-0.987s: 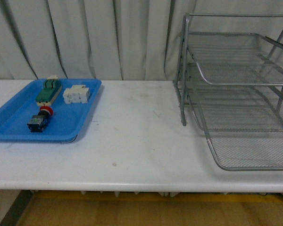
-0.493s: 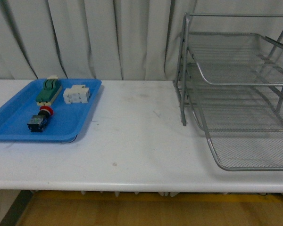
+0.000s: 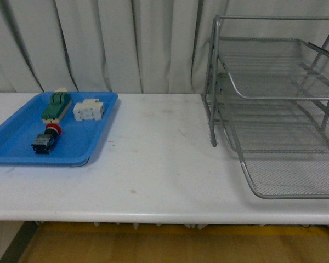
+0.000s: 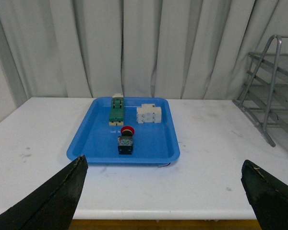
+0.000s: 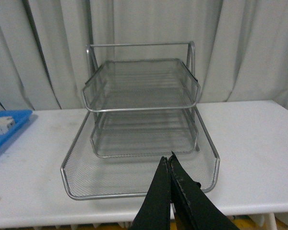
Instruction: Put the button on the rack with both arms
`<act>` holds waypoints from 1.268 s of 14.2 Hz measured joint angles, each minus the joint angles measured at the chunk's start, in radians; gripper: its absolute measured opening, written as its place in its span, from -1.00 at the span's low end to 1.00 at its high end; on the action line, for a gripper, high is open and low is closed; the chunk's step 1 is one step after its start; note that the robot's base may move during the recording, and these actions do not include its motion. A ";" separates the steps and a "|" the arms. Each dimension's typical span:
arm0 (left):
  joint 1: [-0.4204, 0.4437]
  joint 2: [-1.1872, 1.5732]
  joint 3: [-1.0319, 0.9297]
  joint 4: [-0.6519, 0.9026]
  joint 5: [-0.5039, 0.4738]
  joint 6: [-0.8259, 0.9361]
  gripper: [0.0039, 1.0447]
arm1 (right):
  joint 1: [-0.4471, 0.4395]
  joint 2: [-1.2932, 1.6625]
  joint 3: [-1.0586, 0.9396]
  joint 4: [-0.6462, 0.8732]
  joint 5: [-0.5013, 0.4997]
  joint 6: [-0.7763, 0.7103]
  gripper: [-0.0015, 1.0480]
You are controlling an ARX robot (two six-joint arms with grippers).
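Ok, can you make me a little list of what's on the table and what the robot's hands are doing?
button: lying in the blue tray, red cap toward the green block
also in tray: white block
tray place: left side of the table
rack: right side, three wire shelves, no button on it yet
left gripper: open, holding nothing
right gripper: shut, holding nothing, facing the rack

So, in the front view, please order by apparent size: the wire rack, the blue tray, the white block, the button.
1. the rack
2. the blue tray
3. the white block and the button look about alike; the button lies nearer the camera, so I leave them unranked.
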 joint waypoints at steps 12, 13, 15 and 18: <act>-0.008 1.503 0.631 0.343 -0.078 0.011 0.88 | 0.005 0.001 -0.002 -0.019 0.000 -0.003 0.87; 0.014 1.643 0.732 0.336 -0.082 0.003 0.88 | 0.005 0.001 -0.002 -0.019 0.000 -0.003 0.87; 0.040 1.887 0.938 0.279 -0.087 0.005 0.88 | 0.005 0.001 -0.002 -0.019 0.000 -0.003 0.87; 0.063 2.141 1.219 0.163 -0.051 0.019 0.88 | 0.005 0.001 -0.002 -0.019 0.000 -0.003 0.87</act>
